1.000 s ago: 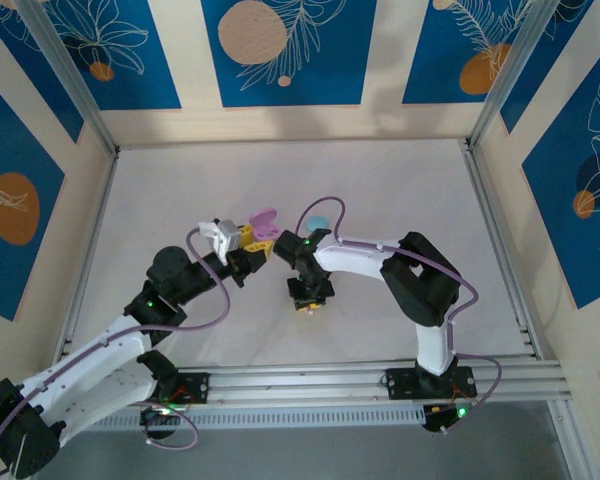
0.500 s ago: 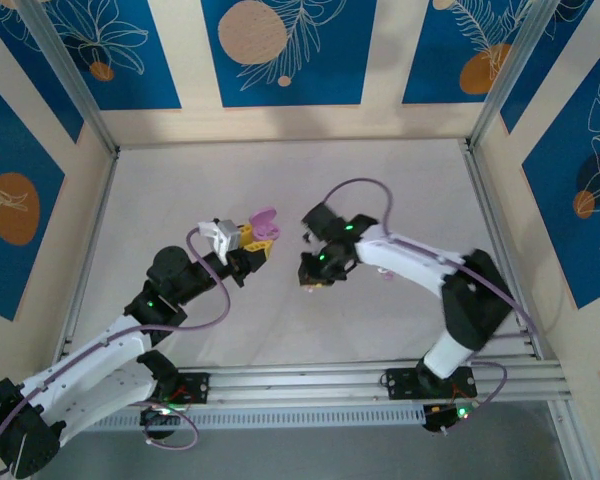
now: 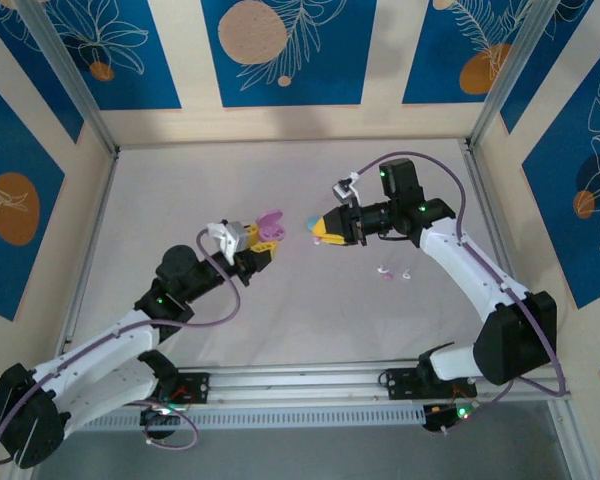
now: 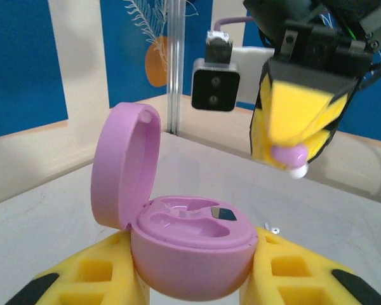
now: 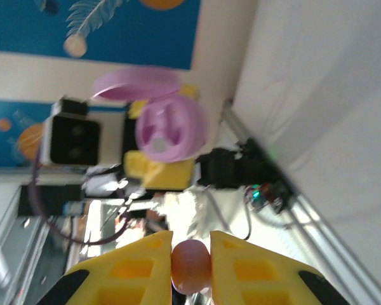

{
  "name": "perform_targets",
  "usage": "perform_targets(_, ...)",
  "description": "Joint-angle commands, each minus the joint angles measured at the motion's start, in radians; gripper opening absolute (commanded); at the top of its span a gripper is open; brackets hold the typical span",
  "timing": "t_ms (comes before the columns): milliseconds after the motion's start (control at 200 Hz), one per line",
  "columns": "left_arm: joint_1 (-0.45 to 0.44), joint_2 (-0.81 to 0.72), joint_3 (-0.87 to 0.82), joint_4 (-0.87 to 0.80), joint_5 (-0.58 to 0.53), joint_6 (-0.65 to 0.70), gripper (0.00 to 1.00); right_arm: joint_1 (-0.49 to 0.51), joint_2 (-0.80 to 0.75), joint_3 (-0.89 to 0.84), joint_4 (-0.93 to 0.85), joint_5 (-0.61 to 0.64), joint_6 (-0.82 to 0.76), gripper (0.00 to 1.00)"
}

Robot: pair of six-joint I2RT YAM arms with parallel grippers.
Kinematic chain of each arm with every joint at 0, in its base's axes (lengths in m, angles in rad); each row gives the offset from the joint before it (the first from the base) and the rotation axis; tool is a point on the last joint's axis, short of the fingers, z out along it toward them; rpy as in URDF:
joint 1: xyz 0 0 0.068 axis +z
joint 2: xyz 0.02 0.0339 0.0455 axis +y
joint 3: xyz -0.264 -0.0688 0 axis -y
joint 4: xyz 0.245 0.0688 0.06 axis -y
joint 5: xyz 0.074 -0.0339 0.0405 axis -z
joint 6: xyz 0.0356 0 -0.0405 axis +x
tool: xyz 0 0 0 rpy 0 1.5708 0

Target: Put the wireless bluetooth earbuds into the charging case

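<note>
Holding the open pink charging case (image 4: 193,254) above the desk (image 3: 180,190), the left hand (image 3: 263,243) pinches the case's lower body between its two yellow fingers, the lid (image 4: 124,165) hinged up at the case's left side in the left wrist view; the right hand (image 3: 320,228) hangs just right of the case in the top view, apart from it, its fingers pressed together on a pink earbud (image 5: 190,265) whose rounded end pokes out past the fingertips; further right of the case, well apart, two tiny pale things (image 3: 385,273) lie on the desk, seemingly more earbuds, though too small to be sure.
</note>
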Motion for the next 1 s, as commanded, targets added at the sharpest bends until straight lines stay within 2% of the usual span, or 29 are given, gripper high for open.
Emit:
perform_targets(0,-0.009,0.012,-0.009,0.091,0.063,0.06,0.22,0.009,0.02,0.052,0.029,-0.194,0.024,0.19)
perform_targets(370,-0.01,0.06,-0.007,0.167,0.109,0.097,0.21,0.032,0.063,0.094,0.092,-0.202,0.098,0.19)
perform_targets(705,-0.013,0.075,0.003,0.2,0.142,0.073,0.21,0.075,0.072,0.121,0.046,-0.001,0.029,0.2)
perform_targets(995,-0.014,0.081,0.013,0.206,0.156,0.049,0.21,0.116,0.073,0.127,0.089,0.099,0.023,0.2)
